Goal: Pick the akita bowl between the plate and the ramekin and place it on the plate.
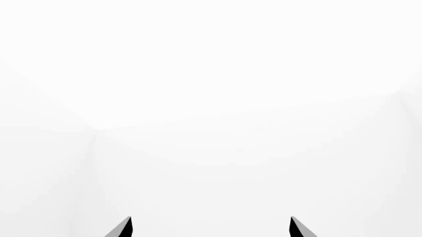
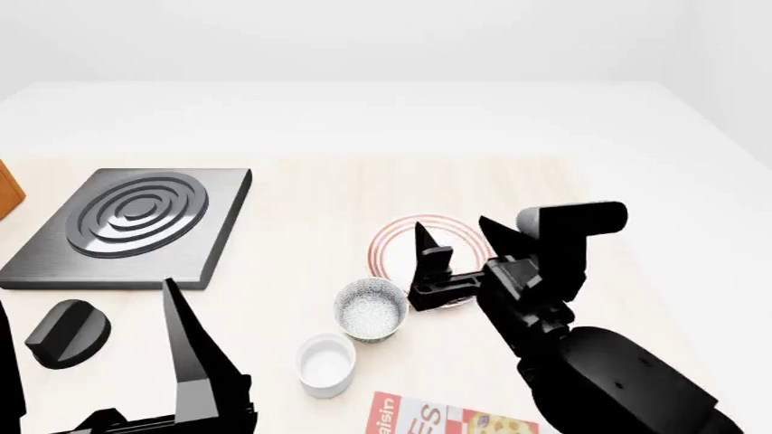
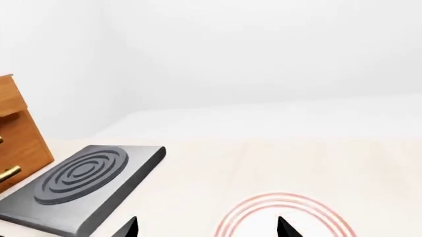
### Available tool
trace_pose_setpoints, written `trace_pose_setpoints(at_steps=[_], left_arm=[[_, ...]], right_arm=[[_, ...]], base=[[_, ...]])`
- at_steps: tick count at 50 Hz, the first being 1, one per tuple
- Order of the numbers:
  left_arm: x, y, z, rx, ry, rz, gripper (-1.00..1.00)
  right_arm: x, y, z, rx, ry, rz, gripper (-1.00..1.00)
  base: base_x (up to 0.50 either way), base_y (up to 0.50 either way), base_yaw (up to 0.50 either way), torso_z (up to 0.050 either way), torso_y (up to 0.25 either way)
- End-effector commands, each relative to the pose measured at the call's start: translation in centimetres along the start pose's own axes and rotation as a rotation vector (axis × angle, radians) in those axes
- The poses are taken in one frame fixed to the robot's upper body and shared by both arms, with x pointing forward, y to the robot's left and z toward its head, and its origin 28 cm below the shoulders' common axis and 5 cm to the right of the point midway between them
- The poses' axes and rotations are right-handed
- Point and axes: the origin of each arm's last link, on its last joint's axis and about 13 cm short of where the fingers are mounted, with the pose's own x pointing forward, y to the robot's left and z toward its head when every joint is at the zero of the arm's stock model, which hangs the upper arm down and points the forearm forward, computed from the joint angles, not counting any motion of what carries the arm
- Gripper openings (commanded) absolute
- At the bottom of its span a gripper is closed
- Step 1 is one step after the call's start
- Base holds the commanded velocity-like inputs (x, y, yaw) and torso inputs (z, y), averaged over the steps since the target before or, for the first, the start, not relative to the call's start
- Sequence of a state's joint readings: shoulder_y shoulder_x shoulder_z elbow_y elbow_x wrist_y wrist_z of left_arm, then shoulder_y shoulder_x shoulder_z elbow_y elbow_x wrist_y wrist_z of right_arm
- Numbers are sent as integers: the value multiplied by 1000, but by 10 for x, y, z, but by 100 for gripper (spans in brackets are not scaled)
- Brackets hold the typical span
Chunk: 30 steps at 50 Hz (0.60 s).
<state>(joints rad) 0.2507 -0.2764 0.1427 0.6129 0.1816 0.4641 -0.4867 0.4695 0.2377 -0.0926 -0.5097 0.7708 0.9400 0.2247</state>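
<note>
Two open fingers of the right gripper (image 2: 465,249) are hovering over the plate (image 2: 399,237) at frame centre; the akita bowl (image 2: 369,309) is sitting lower left, near the ramekin (image 2: 327,363); descending straddling its rim seems best

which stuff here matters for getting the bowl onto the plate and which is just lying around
Job:
akita bowl
plate
ramekin
right gripper

Lying about:
ringed dark slab
black knob
printed box
wooden cabinet
</note>
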Motion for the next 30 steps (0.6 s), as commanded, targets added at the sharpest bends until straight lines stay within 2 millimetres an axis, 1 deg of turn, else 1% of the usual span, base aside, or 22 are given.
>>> trace_pose_setpoints(at_steps=[1,4,6,10,12,20,30], left_arm=[[2,4,1,16,-17,10,100],[2,4,1,16,-18,13,100],[2,4,1,17,-18,10,100],[2,4,1,15,-16,7,100],[2,3,1,15,-15,4,100],[3,3,0,15,-13,-2,100],[2,3,-1,17,-9,-4,100]], right_arm=[[16,4,4,80,32,48,100],[16,5,0,118,57,46,100],[17,5,-4,106,66,41,100],[18,5,-9,210,132,17,100],[19,4,-11,194,133,11,100],[27,-2,-28,222,187,-61,100],[29,-1,-35,245,206,-77,100]], base=[[0,0,0,0,0],[0,0,0,0,0],[0,0,0,0,0],[0,0,0,0,0],[0,0,0,0,0],[0,0,0,0,0],[0,0,0,0,0]])
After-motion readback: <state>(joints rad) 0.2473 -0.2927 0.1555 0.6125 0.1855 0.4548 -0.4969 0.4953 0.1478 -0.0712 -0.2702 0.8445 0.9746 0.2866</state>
